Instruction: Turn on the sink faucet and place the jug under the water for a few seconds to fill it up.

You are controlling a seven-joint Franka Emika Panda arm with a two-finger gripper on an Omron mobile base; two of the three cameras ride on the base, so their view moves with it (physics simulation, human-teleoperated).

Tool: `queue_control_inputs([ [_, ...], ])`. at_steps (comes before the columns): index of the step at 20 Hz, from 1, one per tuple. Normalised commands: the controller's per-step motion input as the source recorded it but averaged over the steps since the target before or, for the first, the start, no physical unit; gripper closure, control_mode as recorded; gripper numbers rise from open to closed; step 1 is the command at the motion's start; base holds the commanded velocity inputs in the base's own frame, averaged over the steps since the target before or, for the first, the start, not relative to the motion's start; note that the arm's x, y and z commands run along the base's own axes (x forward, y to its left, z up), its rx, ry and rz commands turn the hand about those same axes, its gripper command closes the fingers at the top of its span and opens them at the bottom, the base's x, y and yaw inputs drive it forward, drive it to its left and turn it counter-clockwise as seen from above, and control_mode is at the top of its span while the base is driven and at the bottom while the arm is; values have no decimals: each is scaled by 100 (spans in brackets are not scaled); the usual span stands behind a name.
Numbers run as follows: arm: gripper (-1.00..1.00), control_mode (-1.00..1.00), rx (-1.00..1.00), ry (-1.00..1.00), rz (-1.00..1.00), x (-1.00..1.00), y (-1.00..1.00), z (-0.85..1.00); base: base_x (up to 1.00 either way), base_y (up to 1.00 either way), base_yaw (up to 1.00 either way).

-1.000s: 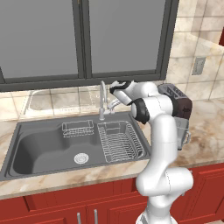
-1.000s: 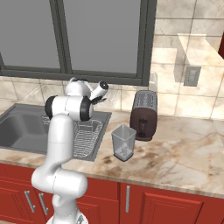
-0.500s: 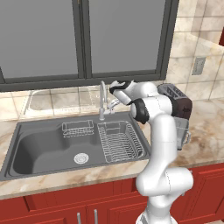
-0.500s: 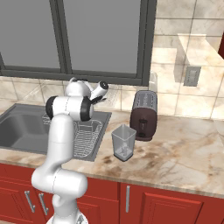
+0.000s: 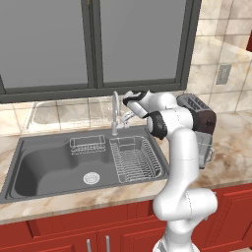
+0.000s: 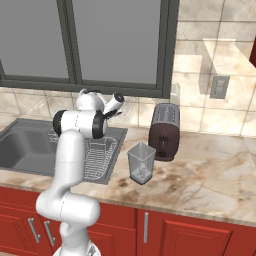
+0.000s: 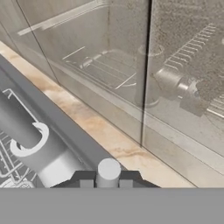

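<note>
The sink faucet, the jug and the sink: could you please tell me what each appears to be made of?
The sink faucet looks like polished chrome metal: silvery with bright highlights. The jug seems clear plastic or glass, since the counter shows through its greyish walls; which one is open. The sink appears matte dark grey, perhaps composite or coated metal, with no sharp reflections.

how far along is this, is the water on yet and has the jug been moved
Nothing looks finished yet: no water runs from the faucet into the sink. In hand: the gripper is shut on the faucet's lever, ready to turn it. Left: get the water running, then fetch the jug, which stands on the counter beside the toaster, and hold it under the stream.
</note>
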Motion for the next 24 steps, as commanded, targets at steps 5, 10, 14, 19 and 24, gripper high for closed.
queue_control_inputs([
  [5,100,-100,0,-4,0,0,-2,-3,0,0,0],
  [10,100,-100,0,-3,0,0,-21,-7,0,0,0],
  [14,100,-100,2,-1,-2,8,-38,-12,0,0,0],
  [19,100,-100,4,0,-3,15,-53,-16,0,0,0],
  [24,100,-100,5,0,-3,16,-61,-20,0,0,0],
])
